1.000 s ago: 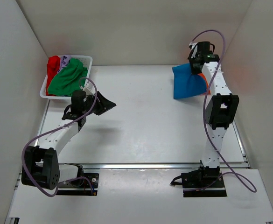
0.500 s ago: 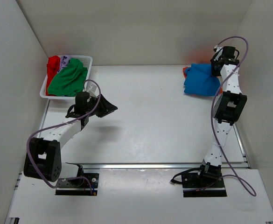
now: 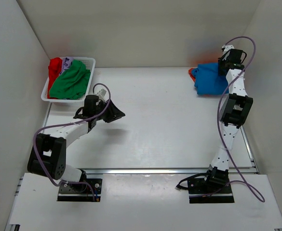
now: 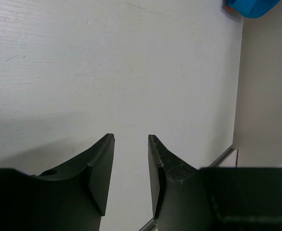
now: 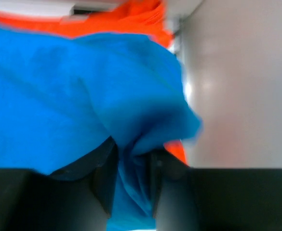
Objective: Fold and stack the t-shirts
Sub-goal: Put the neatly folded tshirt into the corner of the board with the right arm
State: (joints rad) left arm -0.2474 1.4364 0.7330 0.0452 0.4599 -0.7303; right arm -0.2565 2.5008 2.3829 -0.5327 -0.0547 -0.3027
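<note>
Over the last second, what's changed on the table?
The right gripper carried the blue t-shirt rightward toward the far right corner, the orange t-shirt showing at its edge, blue cloth still between the fingers. The left gripper, open and empty, drifted slightly right. The basket and the green t-shirt in it stayed put.

Bright even light, soft shadows; blue t-shirt (image 5: 59, 96) blurred at right wrist.

Soft matt cloth blue t-shirt (image 5: 59, 96); smooth matt table (image 4: 107, 72).
</note>
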